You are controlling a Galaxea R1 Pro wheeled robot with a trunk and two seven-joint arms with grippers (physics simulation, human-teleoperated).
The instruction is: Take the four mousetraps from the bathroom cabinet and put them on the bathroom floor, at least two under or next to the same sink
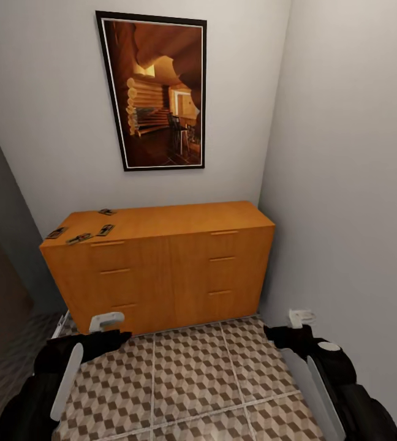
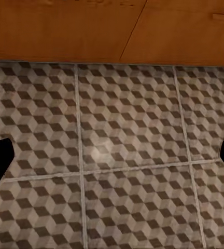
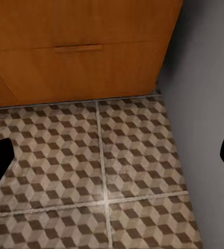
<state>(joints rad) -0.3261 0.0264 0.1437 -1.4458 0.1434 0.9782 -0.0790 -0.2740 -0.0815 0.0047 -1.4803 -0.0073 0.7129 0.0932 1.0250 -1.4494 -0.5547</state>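
Parked facing the cabinet (image 1: 168, 269), arms low over the bathroom floor (image 1: 192, 380), presumably staged before reaching. Four mousetraps (image 1: 82, 236) clustered on the cabinet top at its left end, none lifted yet. Left gripper (image 1: 108, 323) and right gripper (image 1: 301, 318) both empty, fingers spread wide, ready for a first pick.

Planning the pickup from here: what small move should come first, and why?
Probably raise the left end effector toward the cabinet top's left end. All four mousetraps lie there, nearer that arm, while both end effectors hang low over the floor, open and empty, the right one by the wall.
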